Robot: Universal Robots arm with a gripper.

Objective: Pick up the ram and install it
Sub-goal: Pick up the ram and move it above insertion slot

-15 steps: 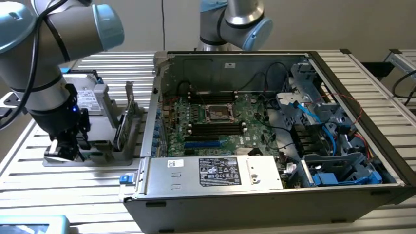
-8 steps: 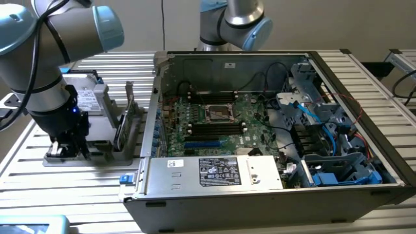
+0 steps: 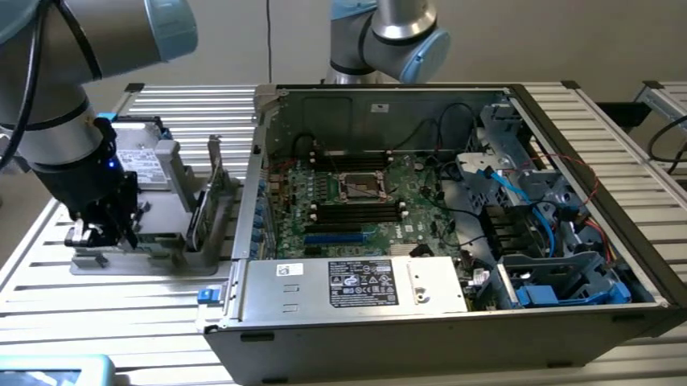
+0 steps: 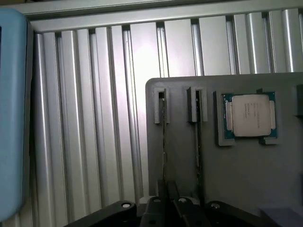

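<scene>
Pinched by the gripper (image 4: 166,204), the ram (image 4: 164,142) is being held on edge in a slot of the grey holder (image 4: 236,179) on the counter (image 4: 94,118), and could be jammed or dropped if gripped off-centre.

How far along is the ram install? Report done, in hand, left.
Done: the gripper is at the grey holder, shut on the ram. In hand: the ram, seen edge-on, sits in its holder slot and is not yet lifted. Left: the pickup itself, then the install. The ram is not yet at the open computer case or on its motherboard.
</scene>
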